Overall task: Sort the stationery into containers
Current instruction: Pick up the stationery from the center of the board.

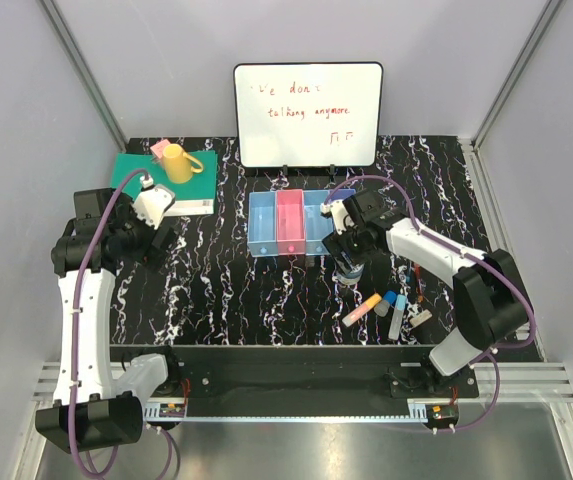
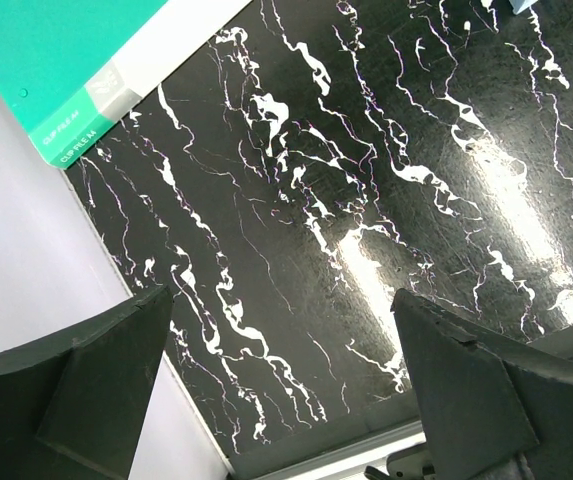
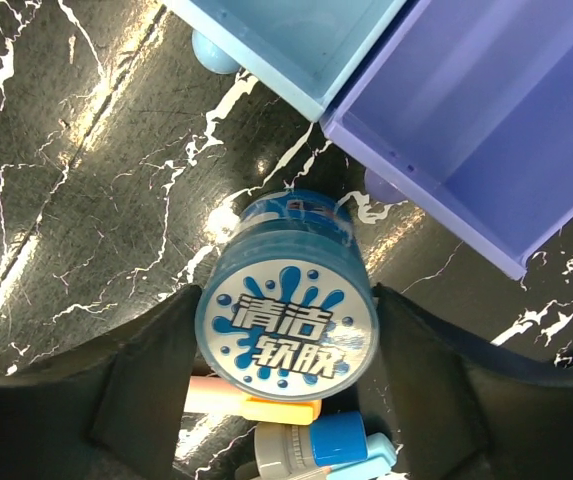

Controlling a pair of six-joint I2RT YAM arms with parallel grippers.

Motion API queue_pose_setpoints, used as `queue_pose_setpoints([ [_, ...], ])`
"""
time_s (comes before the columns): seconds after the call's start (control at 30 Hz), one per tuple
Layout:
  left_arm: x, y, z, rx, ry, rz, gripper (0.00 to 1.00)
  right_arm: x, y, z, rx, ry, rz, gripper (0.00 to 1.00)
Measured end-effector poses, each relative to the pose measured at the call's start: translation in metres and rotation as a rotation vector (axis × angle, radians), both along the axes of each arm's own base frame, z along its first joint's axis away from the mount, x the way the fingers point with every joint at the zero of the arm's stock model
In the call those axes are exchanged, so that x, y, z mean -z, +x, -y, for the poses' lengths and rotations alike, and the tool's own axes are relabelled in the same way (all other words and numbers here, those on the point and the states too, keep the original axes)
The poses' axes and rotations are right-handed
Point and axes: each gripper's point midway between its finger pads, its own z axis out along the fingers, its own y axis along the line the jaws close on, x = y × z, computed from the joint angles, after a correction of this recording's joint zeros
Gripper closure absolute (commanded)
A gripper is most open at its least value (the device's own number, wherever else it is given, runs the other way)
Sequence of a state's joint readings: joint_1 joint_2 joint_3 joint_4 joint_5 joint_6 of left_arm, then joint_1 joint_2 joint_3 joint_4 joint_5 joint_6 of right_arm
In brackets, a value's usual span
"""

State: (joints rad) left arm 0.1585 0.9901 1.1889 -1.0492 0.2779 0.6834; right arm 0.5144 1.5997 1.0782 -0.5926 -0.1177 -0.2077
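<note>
Black marble-patterned tabletop [image 1: 216, 290] is filling the middle of the overhead view, with grey walls closing it in on the left, right and rear and a whiteboard [image 1: 308, 114] standing at the upper centre. Wide bare marble is lying across the lower left and centre of the frame. At upper left a green book [image 1: 156, 180] is carrying a yellow mug [image 1: 176, 162], and the left gripper [image 2: 286, 390] is hanging just below and right of the book, its jaws spread wide with nothing between them. The containers [image 1: 288, 222] are sitting in a joined row at centre; a small dark speck is showing in the pink-red one, and the blue and purple bins seen in the right wrist view look bare inside. The right gripper [image 3: 284, 370] is closing its fingers on the round blue-white tub of cleaning gel, just below the bins' front edge. Markers [image 1: 364, 308] and a tan block [image 1: 421, 318] are lying at lower right, near the table's front edge.
</note>
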Motion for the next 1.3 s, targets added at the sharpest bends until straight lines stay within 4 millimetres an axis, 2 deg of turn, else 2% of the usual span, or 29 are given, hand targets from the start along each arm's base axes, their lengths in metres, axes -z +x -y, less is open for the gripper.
queue_pose_setpoints([
  [0.07, 0.0, 0.001, 0.0, 0.0, 0.0, 0.004, 0.01, 0.0, 0.001, 0.0, 0.002, -0.002, 0.003, 0.42],
  [0.13, -0.001, 0.001, 0.0, 0.001, -0.001, 0.005, 0.01, 0.0, 0.001, 0.0, 0.004, 0.0, 0.003, 0.56],
  [0.2, -0.001, 0.001, 0.0, 0.001, -0.002, 0.005, 0.01, 0.0, 0.001, 0.0, 0.006, 0.001, 0.004, 0.62],
  [0.23, -0.001, 0.001, 0.001, 0.002, -0.002, 0.006, 0.01, 0.0, 0.001, 0.0, 0.007, 0.002, 0.005, 0.69],
  [0.33, 0.0, 0.001, 0.001, 0.002, -0.004, 0.005, 0.01, 0.0, 0.001, 0.0, 0.008, 0.007, 0.015, 0.77],
  [0.47, 0.0, 0.001, 0.001, 0.002, -0.006, 0.007, 0.01, 0.0, 0.001, 0.001, 0.008, 0.013, 0.027, 1.0],
  [0.7, -0.001, 0.001, 0.002, 0.002, -0.013, 0.01, 0.01, -0.003, -0.002, 0.008, 0.011, -0.01, 0.038, 1.0],
  [0.93, 0.003, 0.0, 0.005, 0.006, -0.023, 0.013, 0.01, -0.017, -0.01, 0.011, -0.008, -0.008, 0.041, 1.0],
  [1.3, 0.001, -0.003, 0.007, 0.006, -0.036, 0.028, 0.01, -0.065, 0.004, 0.002, -0.054, 0.03, 0.125, 1.0],
])
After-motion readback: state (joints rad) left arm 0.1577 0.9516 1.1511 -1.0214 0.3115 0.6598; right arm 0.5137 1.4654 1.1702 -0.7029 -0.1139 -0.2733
